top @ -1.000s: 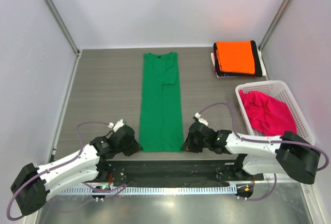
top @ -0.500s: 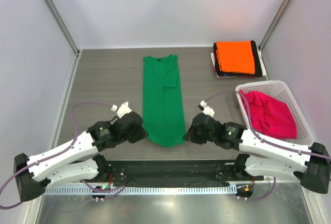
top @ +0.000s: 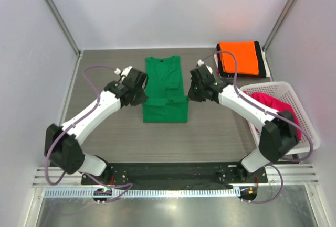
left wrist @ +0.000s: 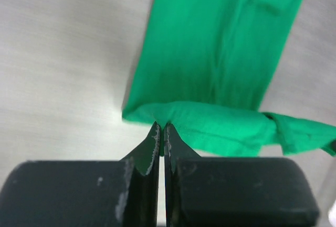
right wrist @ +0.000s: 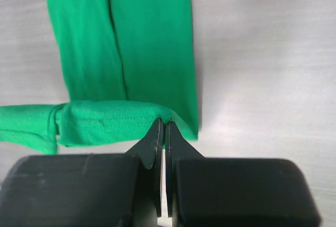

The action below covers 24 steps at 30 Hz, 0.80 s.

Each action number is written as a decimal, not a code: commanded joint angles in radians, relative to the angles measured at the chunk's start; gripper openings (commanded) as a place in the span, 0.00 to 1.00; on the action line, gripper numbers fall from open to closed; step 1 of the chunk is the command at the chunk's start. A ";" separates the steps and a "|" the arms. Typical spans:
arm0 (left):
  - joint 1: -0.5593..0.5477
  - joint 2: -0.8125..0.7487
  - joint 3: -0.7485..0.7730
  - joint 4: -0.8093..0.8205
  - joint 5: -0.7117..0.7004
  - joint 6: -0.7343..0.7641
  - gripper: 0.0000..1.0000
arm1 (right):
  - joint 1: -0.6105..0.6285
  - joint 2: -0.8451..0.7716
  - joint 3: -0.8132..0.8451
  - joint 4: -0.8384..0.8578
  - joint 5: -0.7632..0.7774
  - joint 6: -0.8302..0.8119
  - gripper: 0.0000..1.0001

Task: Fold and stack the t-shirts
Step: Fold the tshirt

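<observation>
Where hem doubles over: green t-shirt [top: 165,88].
Left gripper [left wrist: 161,125]: pinching its left corner.
Right gripper [right wrist: 162,121]: pinching its right corner.

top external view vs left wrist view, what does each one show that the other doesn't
Only the top view: the right hand at the right edge of the green shirt, an orange shirt stacked on a black shirt at the far right, and a white basket holding a pink shirt.
Only the left wrist view: the left hand close up, its fingers shut on the shirt's doubled-over hem.
Both: the green shirt, partly folded, on the grey table.
</observation>
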 commanded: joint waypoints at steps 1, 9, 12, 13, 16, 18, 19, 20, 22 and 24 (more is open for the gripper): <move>0.062 0.118 0.141 0.039 0.045 0.131 0.00 | -0.061 0.098 0.150 0.000 -0.040 -0.132 0.01; 0.154 0.328 0.274 0.065 0.114 0.174 0.00 | -0.126 0.364 0.362 0.000 -0.106 -0.205 0.01; 0.177 0.394 0.318 0.069 0.130 0.192 0.00 | -0.138 0.435 0.421 0.000 -0.147 -0.217 0.01; 0.190 0.411 0.333 0.069 0.134 0.194 0.00 | -0.143 0.450 0.435 0.000 -0.150 -0.225 0.01; 0.211 0.462 0.357 0.076 0.150 0.202 0.00 | -0.149 0.514 0.491 -0.001 -0.158 -0.243 0.01; 0.222 0.499 0.367 0.087 0.163 0.209 0.03 | -0.156 0.557 0.526 -0.005 -0.158 -0.246 0.01; 0.225 0.512 0.379 0.090 0.171 0.214 0.07 | -0.161 0.571 0.537 -0.009 -0.159 -0.248 0.01; 0.228 0.545 0.392 0.092 0.180 0.217 0.11 | -0.167 0.585 0.560 -0.011 -0.159 -0.246 0.01; 0.245 0.586 0.439 0.092 0.223 0.232 0.33 | -0.180 0.634 0.602 -0.026 -0.172 -0.251 0.34; 0.271 0.644 0.500 0.032 0.251 0.251 0.51 | -0.195 0.671 0.700 -0.070 -0.170 -0.258 0.59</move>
